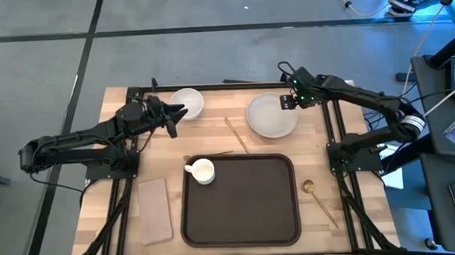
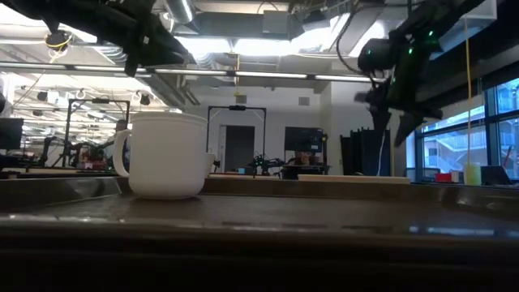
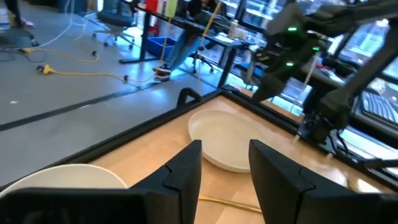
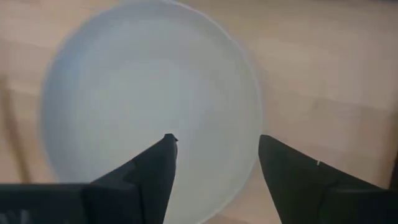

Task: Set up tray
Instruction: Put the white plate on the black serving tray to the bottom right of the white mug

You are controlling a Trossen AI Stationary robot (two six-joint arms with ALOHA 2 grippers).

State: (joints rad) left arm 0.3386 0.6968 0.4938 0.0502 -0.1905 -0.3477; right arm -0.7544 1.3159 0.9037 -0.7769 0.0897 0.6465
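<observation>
The dark brown tray lies at the table's near middle. A white mug stands on its far left corner. A white plate rests flat on the table beyond the tray. My right gripper hangs open above the plate's far right part, fingers pointing down. A white bowl sits at the far left. My left gripper is open just beside the bowl's near left side, pointing toward the plate.
A tan napkin lies left of the tray. A gold spoon lies to its right. Two pieces of gold cutlery lie between the plate and the tray's far rim. A black frame runs along the table's far edge.
</observation>
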